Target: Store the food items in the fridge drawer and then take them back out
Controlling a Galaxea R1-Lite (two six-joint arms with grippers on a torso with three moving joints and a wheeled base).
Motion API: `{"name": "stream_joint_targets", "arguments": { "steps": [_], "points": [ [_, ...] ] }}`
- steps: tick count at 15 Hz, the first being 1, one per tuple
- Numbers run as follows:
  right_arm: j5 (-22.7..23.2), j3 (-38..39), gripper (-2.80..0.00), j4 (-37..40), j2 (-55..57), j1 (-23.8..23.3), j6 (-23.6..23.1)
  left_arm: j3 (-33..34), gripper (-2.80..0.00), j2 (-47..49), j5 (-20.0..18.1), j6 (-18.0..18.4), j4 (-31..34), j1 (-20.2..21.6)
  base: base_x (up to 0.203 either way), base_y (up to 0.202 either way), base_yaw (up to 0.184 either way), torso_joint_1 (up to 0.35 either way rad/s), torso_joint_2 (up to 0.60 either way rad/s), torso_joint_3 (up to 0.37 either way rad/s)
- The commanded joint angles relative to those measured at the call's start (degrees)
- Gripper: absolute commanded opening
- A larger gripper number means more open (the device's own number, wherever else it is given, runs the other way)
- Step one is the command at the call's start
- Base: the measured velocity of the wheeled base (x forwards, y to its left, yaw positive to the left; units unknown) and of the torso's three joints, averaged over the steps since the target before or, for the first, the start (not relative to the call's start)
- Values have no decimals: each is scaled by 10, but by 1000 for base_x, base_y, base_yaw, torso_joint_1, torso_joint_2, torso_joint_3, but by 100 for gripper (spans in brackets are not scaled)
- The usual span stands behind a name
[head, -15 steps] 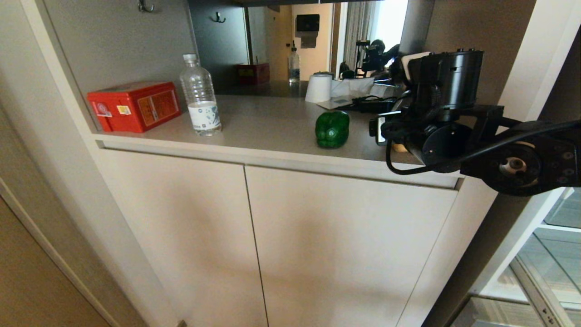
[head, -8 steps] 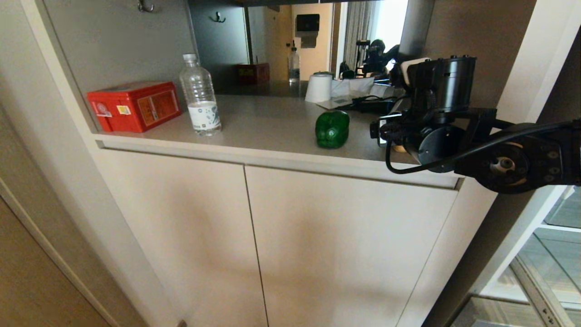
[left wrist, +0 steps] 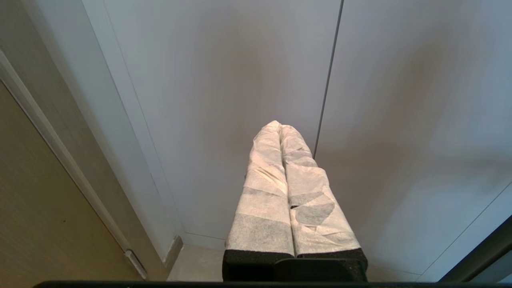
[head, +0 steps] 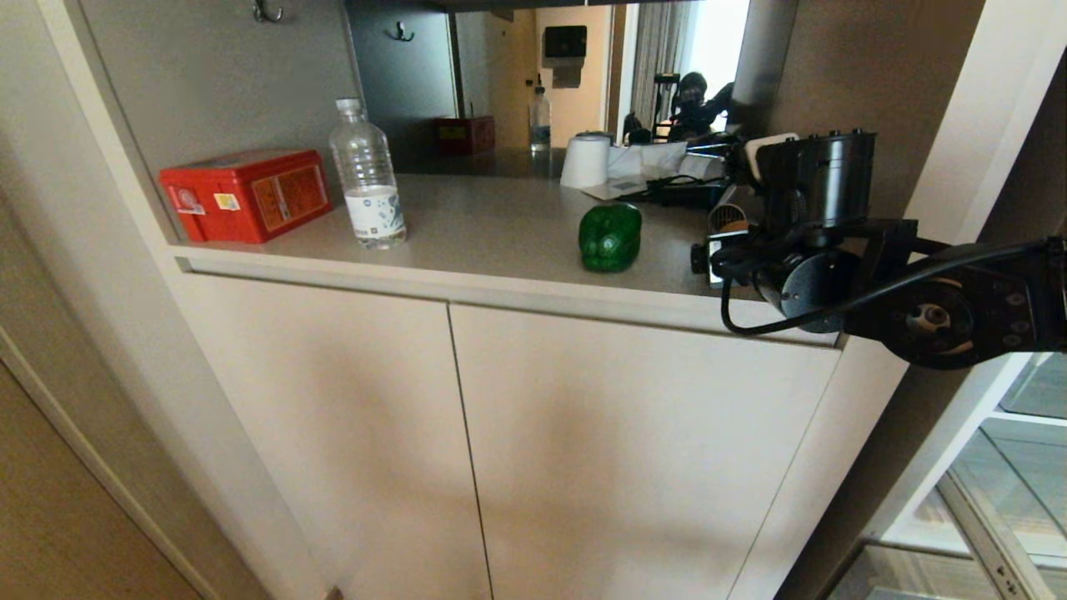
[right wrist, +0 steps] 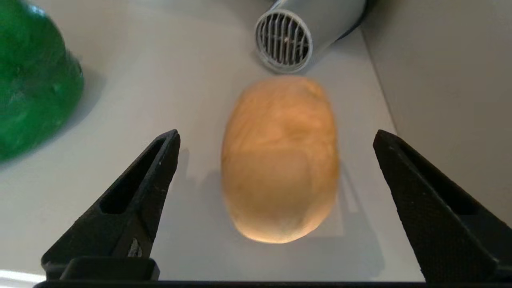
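Observation:
The tan potato lies on the beige counter between the black fingers of my right gripper, which is open and touches it on neither side. To its left on the same counter sits the green bell pepper, whose edge also appears in the right wrist view as the pepper. My right arm reaches over the counter's right end and hides the potato in the head view. The clear fridge drawer with its white rail shows at the lower right. My left gripper, wrapped in white, is shut and faces the cabinet doors.
A red box and a water bottle stand on the counter's left part. A grey hair dryer lies just beyond the potato, close to the side wall. A paper roll stands at the back. Beige cabinet doors are below.
My right wrist has sunk a little and shifted slightly right in the head view. The pepper, bottle and box have not moved.

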Motion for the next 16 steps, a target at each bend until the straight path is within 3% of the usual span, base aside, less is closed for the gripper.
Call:
{"name": "stream_joint_targets", "arguments": {
  "steps": [1,5,16],
  "points": [
    [-1,2,0,-2,5,0,0,0,-280,0,0,0,1,0,0,0,0,0,0,0],
    [-1,6,0,-41,23,-3,2,0,-280,0,0,0,0,0,0,0,0,0,0,0],
    [-3,24,0,-43,24,-8,3,0,-280,0,0,0,0,0,0,0,0,0,0,0]
  ]
}}
